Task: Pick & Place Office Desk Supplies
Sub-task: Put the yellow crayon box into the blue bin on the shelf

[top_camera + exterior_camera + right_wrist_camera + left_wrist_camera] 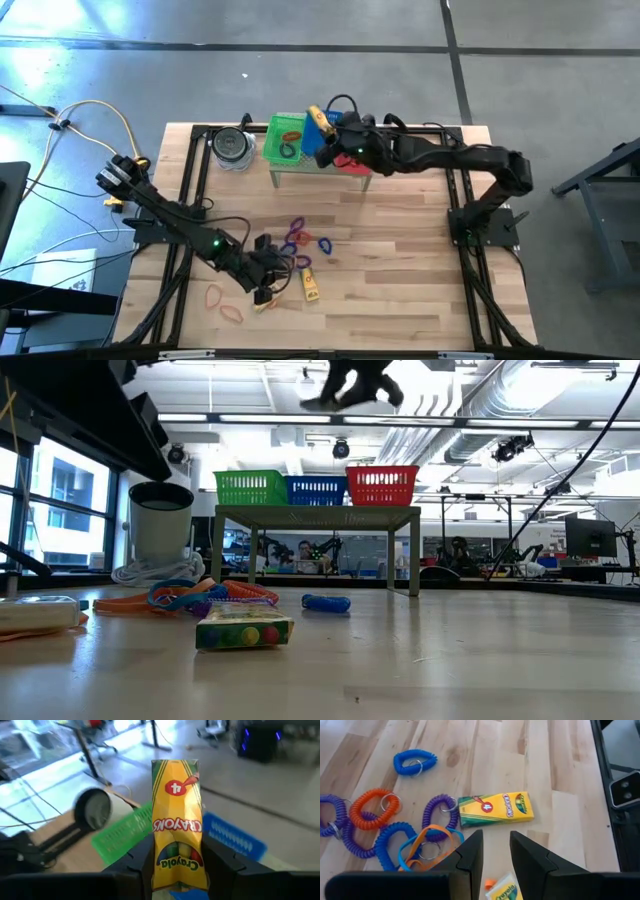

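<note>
My right gripper (328,133) hovers over the green (287,140) and blue (318,138) baskets, shut on a yellow crayon box (176,820). My left gripper (496,854) is open low over the table's near middle (265,285), with nothing between its fingers. Ahead of it lie a second crayon box (495,807), flat on the wood, and coiled loops: blue (415,762), orange (372,807), purple (440,810), plus a thin orange band (427,840). A third crayon box (504,890) shows just under the fingers. My right gripper pinches the crayon box between its two fingers by the lower end (175,865), one finger (142,862) on each long side. The box sticks out forward past the fingertips and is lifted clear, high above the baskets (318,118).
Green, blue and red (382,485) baskets stand in a row on a small raised stand (315,512) at the far middle. A round grey tin (232,147) sits left of it. Two thin orange bands (225,300) lie near the left arm. Bare wood stretches across the table's right half.
</note>
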